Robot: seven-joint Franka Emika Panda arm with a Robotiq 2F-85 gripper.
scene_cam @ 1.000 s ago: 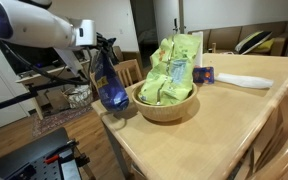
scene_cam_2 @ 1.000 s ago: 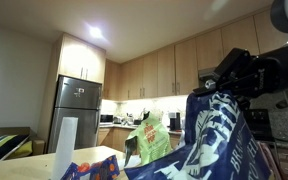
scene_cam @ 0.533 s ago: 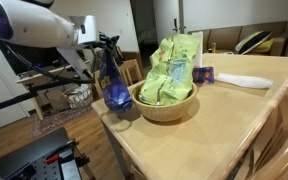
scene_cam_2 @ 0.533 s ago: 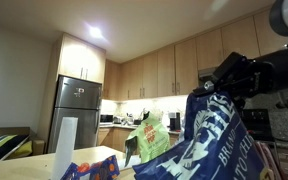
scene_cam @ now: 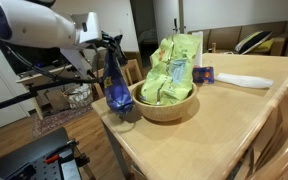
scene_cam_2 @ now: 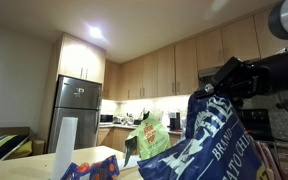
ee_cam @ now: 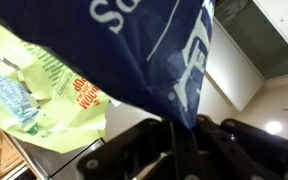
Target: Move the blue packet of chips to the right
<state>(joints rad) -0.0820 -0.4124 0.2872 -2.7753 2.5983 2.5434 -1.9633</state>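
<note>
The blue packet of chips point(scene_cam: 116, 82) hangs from my gripper point(scene_cam: 108, 45) above the table's left corner, just left of the wooden bowl point(scene_cam: 165, 105). It fills the right of an exterior view point(scene_cam_2: 219, 135), with the gripper point(scene_cam_2: 227, 88) pinching its top. In the wrist view the blue bag point(ee_cam: 134, 45) runs down into my gripper point(ee_cam: 180, 128), whose black jaws are closed on its edge. A yellow-green packet shows beside it.
The bowl holds a yellow-green packet point(scene_cam: 172, 68). A small flat blue packet point(scene_cam: 203, 74) and a white object point(scene_cam: 241, 81) lie farther back on the wooden table point(scene_cam: 214, 125). A paper roll point(scene_cam_2: 63, 148) stands at the far side. Chairs surround the table.
The gripper and the hanging blue packet have shifted slightly right, closer to the wooden bowl. Nothing else has moved.
</note>
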